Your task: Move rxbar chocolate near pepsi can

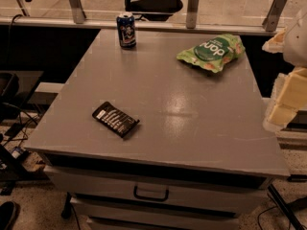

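Observation:
The rxbar chocolate [115,119] is a flat black wrapper with white lettering. It lies at an angle on the grey table top [163,90], near the front left. The pepsi can [126,29] stands upright at the far left corner of the table, dark blue with a silver rim. The bar and the can are far apart. My gripper [288,99] shows as pale cream parts at the right edge of the camera view, off the table's right side and away from both the bar and the can.
A green crinkly chip bag [211,51] lies at the far right of the table. A drawer with a dark handle [151,194] is below the front edge. A glass railing with metal posts [193,6] runs behind. Cables lie on the floor at left.

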`<action>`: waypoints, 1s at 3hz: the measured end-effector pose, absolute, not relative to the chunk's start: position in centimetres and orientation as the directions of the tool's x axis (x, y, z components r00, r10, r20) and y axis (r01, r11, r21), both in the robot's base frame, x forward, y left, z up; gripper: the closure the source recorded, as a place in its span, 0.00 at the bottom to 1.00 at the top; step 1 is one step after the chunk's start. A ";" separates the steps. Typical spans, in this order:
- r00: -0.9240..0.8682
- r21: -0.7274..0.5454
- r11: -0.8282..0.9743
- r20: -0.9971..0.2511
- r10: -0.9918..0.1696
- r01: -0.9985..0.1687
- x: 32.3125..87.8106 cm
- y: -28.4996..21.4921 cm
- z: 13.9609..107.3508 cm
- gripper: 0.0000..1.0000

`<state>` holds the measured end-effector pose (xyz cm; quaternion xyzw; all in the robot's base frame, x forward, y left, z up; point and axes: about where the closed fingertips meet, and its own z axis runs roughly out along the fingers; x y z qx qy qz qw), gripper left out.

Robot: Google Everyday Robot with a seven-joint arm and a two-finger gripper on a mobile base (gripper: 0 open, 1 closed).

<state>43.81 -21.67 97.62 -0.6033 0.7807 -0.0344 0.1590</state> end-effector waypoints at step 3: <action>-0.156 -0.231 0.208 -0.224 -0.962 -0.950 44.1 -16.7 96.5 0.00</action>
